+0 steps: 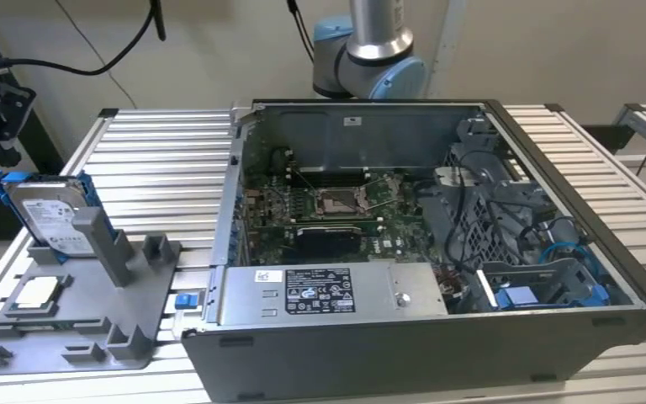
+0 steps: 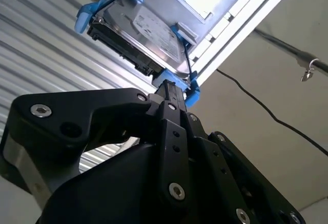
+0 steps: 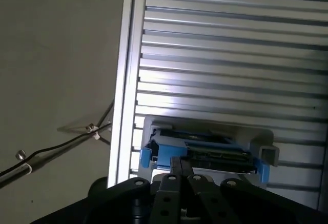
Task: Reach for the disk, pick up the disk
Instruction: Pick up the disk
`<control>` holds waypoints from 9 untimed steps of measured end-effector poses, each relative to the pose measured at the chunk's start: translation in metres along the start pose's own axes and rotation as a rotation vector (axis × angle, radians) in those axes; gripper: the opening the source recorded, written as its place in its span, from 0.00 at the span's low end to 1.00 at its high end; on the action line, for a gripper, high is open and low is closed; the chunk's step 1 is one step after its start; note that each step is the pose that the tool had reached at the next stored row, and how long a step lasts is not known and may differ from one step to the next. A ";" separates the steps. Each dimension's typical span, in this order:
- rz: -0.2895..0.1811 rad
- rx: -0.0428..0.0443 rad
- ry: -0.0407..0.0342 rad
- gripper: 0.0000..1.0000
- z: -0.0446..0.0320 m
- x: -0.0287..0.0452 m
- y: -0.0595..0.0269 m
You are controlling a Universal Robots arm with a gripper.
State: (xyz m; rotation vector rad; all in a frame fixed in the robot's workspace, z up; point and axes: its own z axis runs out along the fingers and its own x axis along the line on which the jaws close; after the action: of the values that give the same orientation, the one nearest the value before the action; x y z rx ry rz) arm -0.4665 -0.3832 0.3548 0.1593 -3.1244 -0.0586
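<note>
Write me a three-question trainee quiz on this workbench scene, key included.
1. True or false: the disk lies flat inside the computer case.
2. In the second wrist view, the end effector is nearest to: A) a screwdriver, B) the disk, C) a keyboard.
3. Fill in: in the exterior view, the small pale chip rests on the grey ____, on the exterior view's left of the case.

Key: 1 false, the disk stands on edge in the grey stand. 2 B. 3 stand.
</note>
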 end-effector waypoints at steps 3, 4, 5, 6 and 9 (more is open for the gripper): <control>-0.044 0.0005 0.0017 0.00 0.0000 0.0000 0.0000; -0.059 0.0007 0.0023 0.00 0.0000 0.0000 0.0000; -0.073 0.0008 0.0028 0.00 0.0000 0.0000 -0.0001; -0.088 0.0010 0.0034 0.00 0.0000 0.0000 -0.0001; -0.137 0.0015 0.0053 0.00 0.0000 0.0000 0.0000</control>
State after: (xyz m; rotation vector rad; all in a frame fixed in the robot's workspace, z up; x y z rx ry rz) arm -0.4664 -0.3832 0.3548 0.3733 -3.1035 -0.0571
